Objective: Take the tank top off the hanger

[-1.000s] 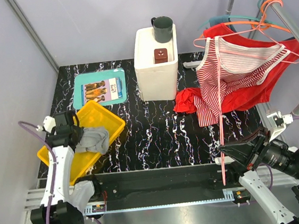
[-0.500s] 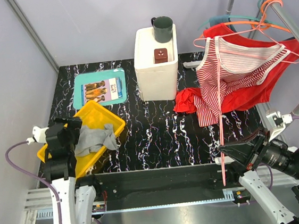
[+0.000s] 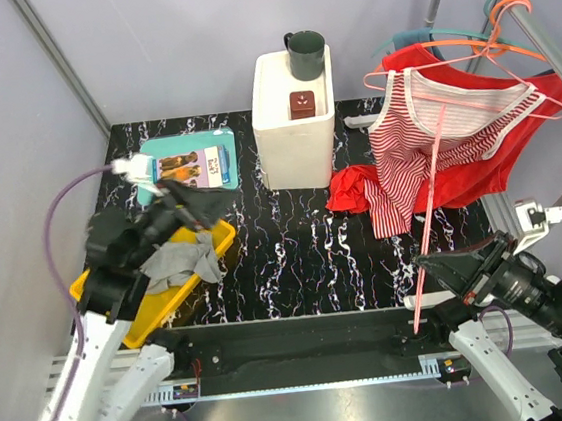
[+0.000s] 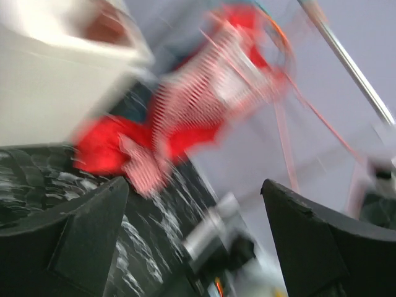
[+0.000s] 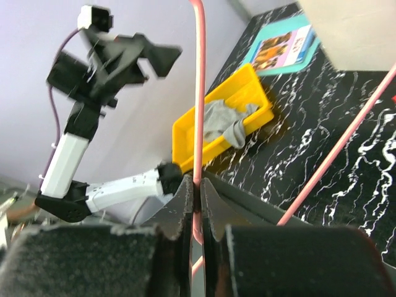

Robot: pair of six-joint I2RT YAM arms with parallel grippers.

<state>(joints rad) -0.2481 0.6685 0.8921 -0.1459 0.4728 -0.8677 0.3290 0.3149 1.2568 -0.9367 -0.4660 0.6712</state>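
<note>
A grey tank top (image 3: 178, 261) lies crumpled in the yellow tray (image 3: 218, 229) at the left, draping over its near rim. It also shows in the right wrist view (image 5: 226, 122), touching no gripper. My left gripper (image 3: 197, 197) hangs open and empty above the tray; its wrist view is blurred, with the two fingers (image 4: 77, 238) wide apart. At the front right my right gripper (image 3: 447, 275) is shut on a bare pink hanger (image 3: 427, 230). The jaws pinch its thin rod (image 5: 197, 93) near a bend, and it stands up tilted to the right.
A white box (image 3: 296, 133) with a dark mug (image 3: 306, 54) stands at the back centre. A teal tray with a booklet (image 3: 188, 166) is back left. A striped top (image 3: 425, 145) and red garments (image 3: 478, 175) hang on hangers from the rail (image 3: 527, 19) at the right.
The left gripper opened and let go of the grey tank top, which dropped into the tray. The left arm then rose and swung right. The hanger's top tilted to the right.
</note>
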